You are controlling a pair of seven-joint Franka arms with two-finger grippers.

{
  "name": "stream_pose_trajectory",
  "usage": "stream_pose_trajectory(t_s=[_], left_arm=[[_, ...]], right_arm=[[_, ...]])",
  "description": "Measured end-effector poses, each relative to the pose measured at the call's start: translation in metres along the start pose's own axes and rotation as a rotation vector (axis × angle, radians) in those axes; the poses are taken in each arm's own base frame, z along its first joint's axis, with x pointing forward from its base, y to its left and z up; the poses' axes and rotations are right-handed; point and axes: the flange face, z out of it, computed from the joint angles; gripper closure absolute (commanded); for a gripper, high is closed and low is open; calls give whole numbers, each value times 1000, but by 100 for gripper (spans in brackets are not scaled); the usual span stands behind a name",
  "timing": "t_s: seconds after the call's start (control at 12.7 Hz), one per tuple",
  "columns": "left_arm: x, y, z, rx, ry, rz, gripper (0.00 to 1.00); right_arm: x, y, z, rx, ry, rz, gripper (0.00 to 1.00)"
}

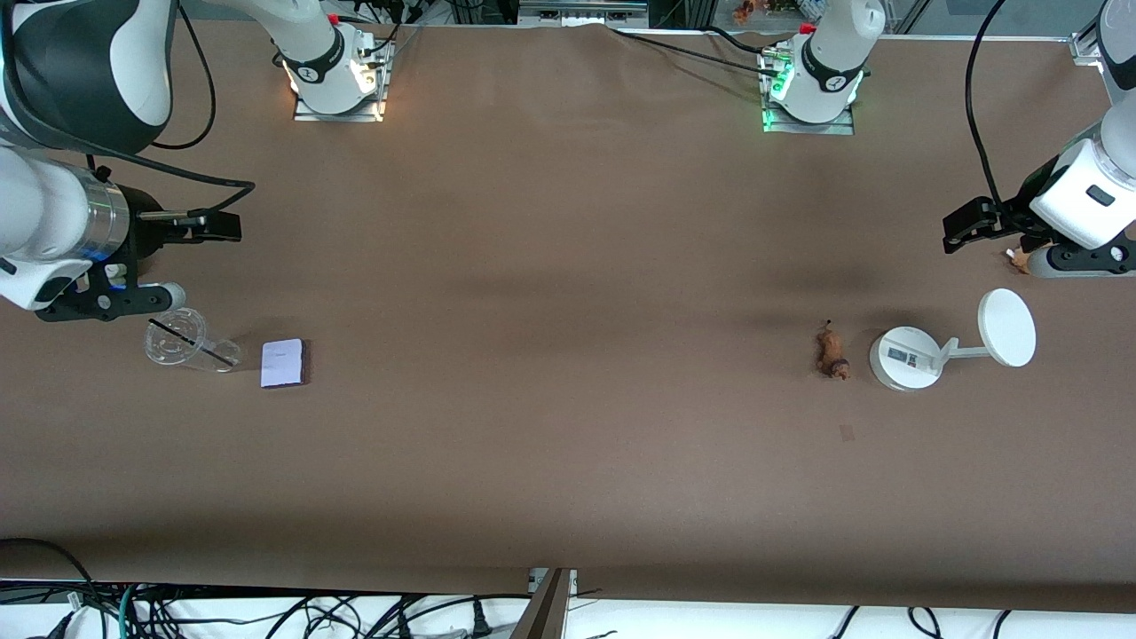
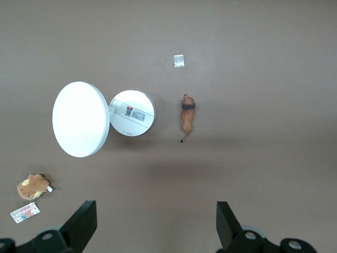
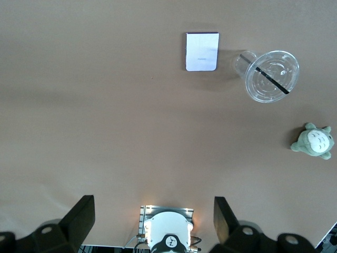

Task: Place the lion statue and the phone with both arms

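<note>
Both arms run off the frame edges in the front view, so only parts of them show; the brown plush [image 2: 32,186] is nearly hidden under the left arm there and shows whole, tag card beside it, only from the left wrist; the green plush [image 3: 314,140] appears from the right wrist alone. The left gripper [image 2: 156,224] hangs over bare cloth at its end of the table, fingers spread wide, holding nothing; the right gripper [image 3: 153,224] hangs over cloth at its own end, fingers likewise wide apart and empty. The lion [image 1: 832,352] lies on its side just beside the round base of the stand [image 1: 905,358], not touching it, tail pointing toward the bases. The phone [image 1: 283,363] lies flat near a tipped clear cup [image 1: 189,345], a small gap between them. The middle of the table [image 1: 568,293] between the two clusters is open cloth.
</note>
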Motion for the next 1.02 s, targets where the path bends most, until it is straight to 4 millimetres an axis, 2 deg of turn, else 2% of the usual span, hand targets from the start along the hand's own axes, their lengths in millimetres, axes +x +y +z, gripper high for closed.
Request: stream_pose_trajectory(t_s=[0.55,0.87,1.02], left_arm=[[0,0,0,0,-1,0,0],[0,0,0,0,-3,0,0],[0,0,0,0,-4,0,0]], right_arm=[[-3,1,-1,48,-7,41,0],[-18,21,-7,49,39,38,0],[-30,21,3,56,87,34,0]])
